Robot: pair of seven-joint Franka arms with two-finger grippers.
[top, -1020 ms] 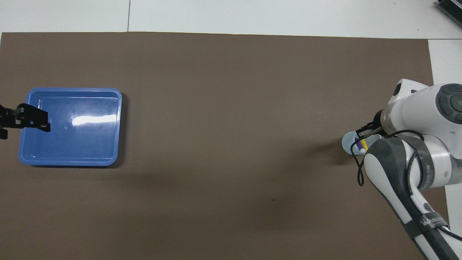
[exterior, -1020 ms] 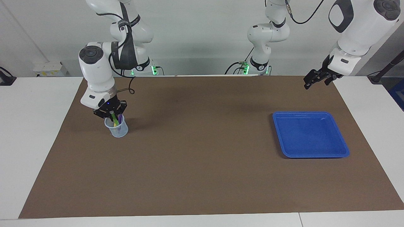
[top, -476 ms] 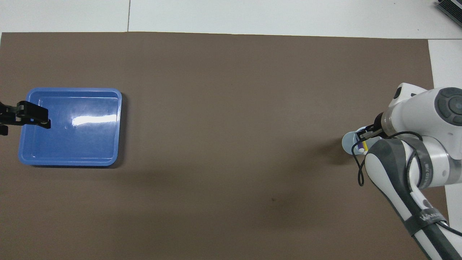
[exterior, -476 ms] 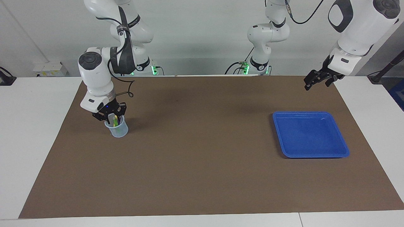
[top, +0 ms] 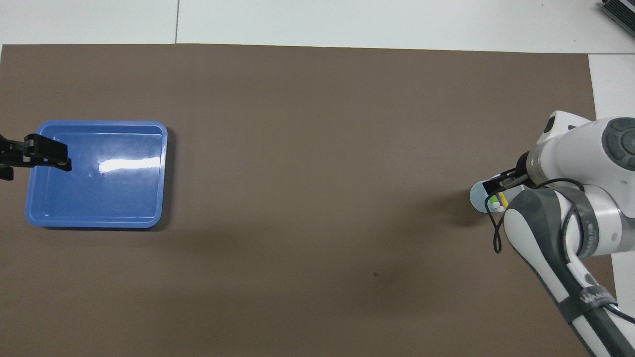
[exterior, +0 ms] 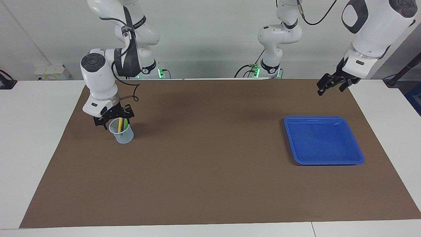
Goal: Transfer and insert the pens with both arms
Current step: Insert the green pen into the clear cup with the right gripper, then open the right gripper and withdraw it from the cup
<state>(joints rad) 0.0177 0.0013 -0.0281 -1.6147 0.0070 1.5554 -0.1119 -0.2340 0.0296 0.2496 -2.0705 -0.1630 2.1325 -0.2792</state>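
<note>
Cup with pens at the right arm's end, tray at the left arm's end.

On my table a mat covers most of the top. I see the cup standing on the mat toward the right arm's end, with the pens upright inside it. My right tool sits just over the cup's rim. The tray lies on the mat toward the left arm's end, well apart from the cup. My left tool hangs in the air over the tray, where that arm waits.
</note>
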